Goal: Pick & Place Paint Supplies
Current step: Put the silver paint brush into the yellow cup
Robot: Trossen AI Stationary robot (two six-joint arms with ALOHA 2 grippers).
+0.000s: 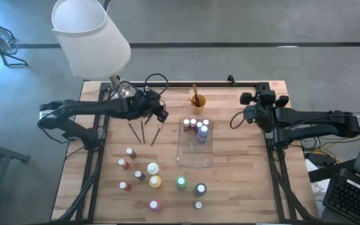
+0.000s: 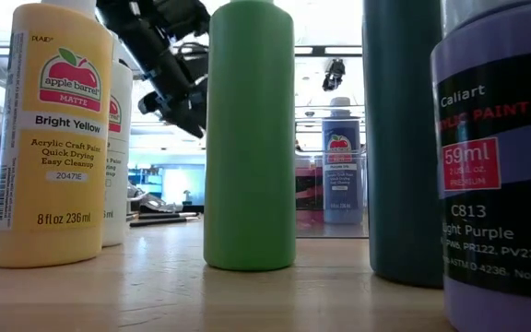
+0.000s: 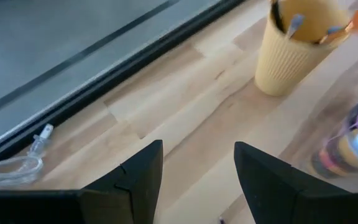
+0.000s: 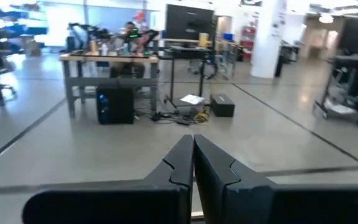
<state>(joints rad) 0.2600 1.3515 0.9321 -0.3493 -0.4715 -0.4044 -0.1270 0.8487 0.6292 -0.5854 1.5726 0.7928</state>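
Observation:
Three thin brushes [image 1: 144, 131] lie flat on the table left of centre. Above and just behind them hovers my left gripper [image 1: 161, 115], open and slanting down, nothing between its fingers [image 3: 138, 174]. A few small paint bottles [image 1: 195, 125] stand in the far end of the clear tray [image 1: 195, 156]. Several more bottles [image 1: 154, 175] stand loose near the front edge; in the low view these include a yellow one [image 2: 49, 138] and a green one [image 2: 250, 138]. The pale yellow cup [image 1: 197, 100] holds brushes. At the far right my right gripper [image 4: 193, 155] is shut and empty.
A white lamp shade [image 1: 89, 34] hangs over the far left corner. A black rail runs along the far edge. Bare wood lies between the brushes and the tray, and to the right of the tray.

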